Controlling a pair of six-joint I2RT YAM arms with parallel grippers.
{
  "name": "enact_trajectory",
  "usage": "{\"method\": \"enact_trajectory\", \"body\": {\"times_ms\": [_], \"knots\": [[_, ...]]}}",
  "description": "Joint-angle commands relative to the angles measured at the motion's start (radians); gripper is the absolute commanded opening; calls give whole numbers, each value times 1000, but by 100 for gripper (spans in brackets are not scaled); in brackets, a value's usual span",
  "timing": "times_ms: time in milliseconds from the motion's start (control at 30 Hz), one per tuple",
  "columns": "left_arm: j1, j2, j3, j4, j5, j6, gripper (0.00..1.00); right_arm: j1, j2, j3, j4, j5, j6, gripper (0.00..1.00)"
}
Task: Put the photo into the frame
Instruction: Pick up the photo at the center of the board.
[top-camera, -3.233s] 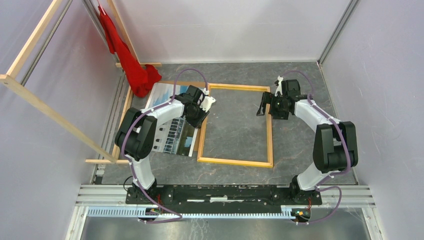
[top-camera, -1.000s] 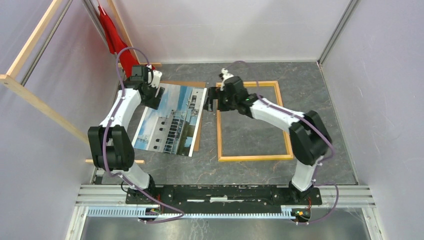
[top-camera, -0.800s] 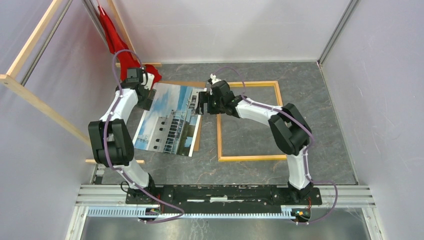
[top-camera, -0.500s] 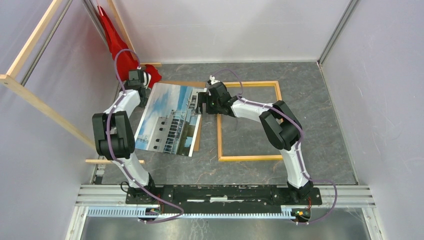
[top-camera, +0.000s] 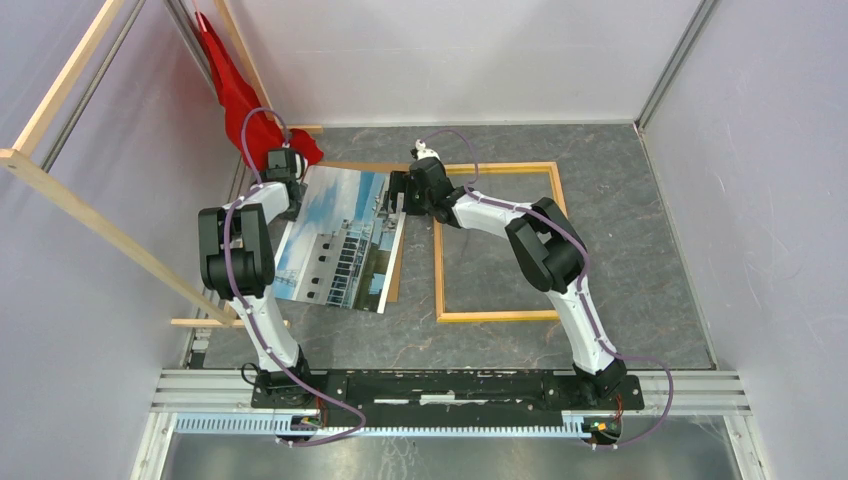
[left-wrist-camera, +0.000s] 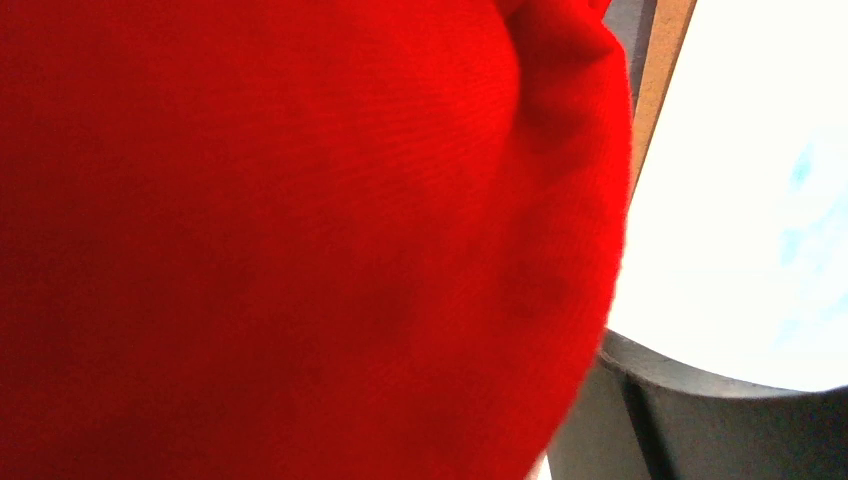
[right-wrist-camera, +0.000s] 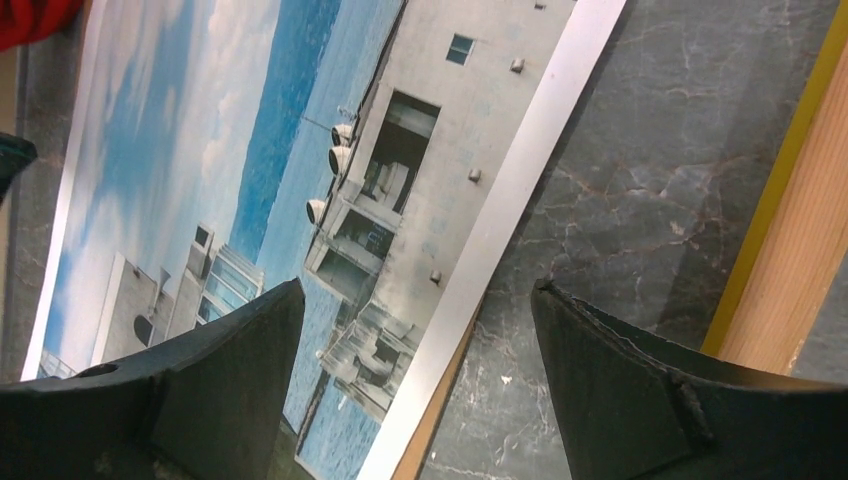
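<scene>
The left wrist view is almost wholly filled by the red cloth (left-wrist-camera: 300, 240). Only a washed-out patch of the photo (left-wrist-camera: 740, 200), a sliver of the brown backing board (left-wrist-camera: 660, 70) and a dark finger tip (left-wrist-camera: 700, 420) show at its right side. The left pincer (top-camera: 283, 165) is spread. From above it sits at the photo's far left corner, hard against the cloth.

The photo (top-camera: 340, 240) lies picture side up on the backing board (top-camera: 397, 275), left of the frame (top-camera: 497, 316) and outside it. Its long axis runs near to far, with the far end leaning right. The frame lies flat on the tabletop (top-camera: 620, 250), its long axis also near to far. In the right wrist view its wood back (right-wrist-camera: 790, 270) faces up, with yellow along one edge.

The right pincer (right-wrist-camera: 420, 400) is spread. One finger (right-wrist-camera: 200, 390) is over the print and the other is over bare tabletop, so the photo's white right border runs between them. Whether it touches the paper is unclear.

Only a narrow strip of tabletop separates the photo from the frame's left rail. The left wall stands near the board, while open tabletop lies right of the frame and on its near side.
</scene>
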Motion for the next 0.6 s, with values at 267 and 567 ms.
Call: {"method": "enact_trajectory", "body": {"times_ms": [267, 567], "knots": [[4, 26, -36, -90, 234, -49, 75, -24, 52, -16, 140, -96, 84, 89], [-3, 32, -31, -143, 293, -46, 74, -20, -5, -47, 214, -121, 77, 87]]}}
